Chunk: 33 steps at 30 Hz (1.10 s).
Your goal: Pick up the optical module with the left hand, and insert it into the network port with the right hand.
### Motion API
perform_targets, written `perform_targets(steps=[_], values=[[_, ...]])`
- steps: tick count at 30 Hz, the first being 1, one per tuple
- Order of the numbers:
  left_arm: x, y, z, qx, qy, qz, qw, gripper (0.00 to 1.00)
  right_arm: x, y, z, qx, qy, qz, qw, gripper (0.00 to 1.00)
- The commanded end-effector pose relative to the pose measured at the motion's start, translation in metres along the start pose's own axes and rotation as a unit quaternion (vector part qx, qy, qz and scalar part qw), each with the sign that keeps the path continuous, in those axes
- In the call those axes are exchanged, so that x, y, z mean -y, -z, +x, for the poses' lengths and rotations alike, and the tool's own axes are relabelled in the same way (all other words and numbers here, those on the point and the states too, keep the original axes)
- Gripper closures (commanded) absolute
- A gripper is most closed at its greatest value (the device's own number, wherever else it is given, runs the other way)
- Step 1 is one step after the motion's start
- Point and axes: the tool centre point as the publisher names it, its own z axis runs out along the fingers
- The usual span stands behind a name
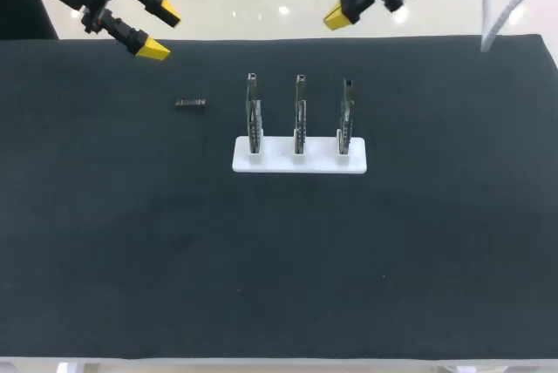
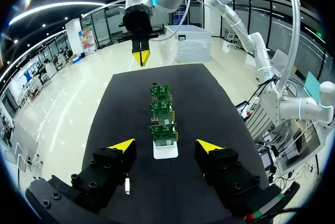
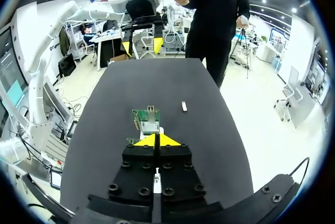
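The optical module, a small dark metal bar, lies flat on the black mat left of the boards; it also shows in the left wrist view and the right wrist view. Three green circuit boards with network ports stand upright in a white holder, seen as boards and boards. My left gripper hangs open above the far left of the table, empty; in its own view the left gripper stands wide. My right gripper is shut and empty at the far right, its tips together.
The black mat covers the whole table. Its far edge runs below both grippers. The white holder sits near the middle, with bare mat in front of it and to both sides.
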Motion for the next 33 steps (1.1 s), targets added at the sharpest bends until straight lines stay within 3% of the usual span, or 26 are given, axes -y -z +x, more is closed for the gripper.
perform_targets(steps=[1, 15, 22, 24, 33], values=[[-0.001, 0.000, 0.000, -0.001, 0.001, 0.001, 1.000, 0.00, -0.012, 0.020, 0.021, 0.011, 0.011, 0.020, 1.000, 1.00], [-0.001, 0.000, 0.000, -0.001, 0.001, 0.001, 1.000, 0.00, -0.008, 0.068, 0.070, 0.004, 0.017, 0.009, 1.000, 1.00], [-0.001, 0.000, 0.000, -0.001, 0.001, 0.001, 1.000, 0.00, -0.011, 0.078, 0.078, 0.018, 0.013, 0.006, 1.000, 1.00], [-0.001, 0.000, 0.000, -0.001, 0.001, 0.001, 1.000, 0.00, -0.011, 0.078, 0.078, 0.018, 0.013, 0.006, 1.000, 0.00], [-0.001, 0.000, 0.000, -0.001, 0.001, 0.001, 1.000, 0.00, -0.011, 0.078, 0.078, 0.018, 0.013, 0.006, 1.000, 0.00]])
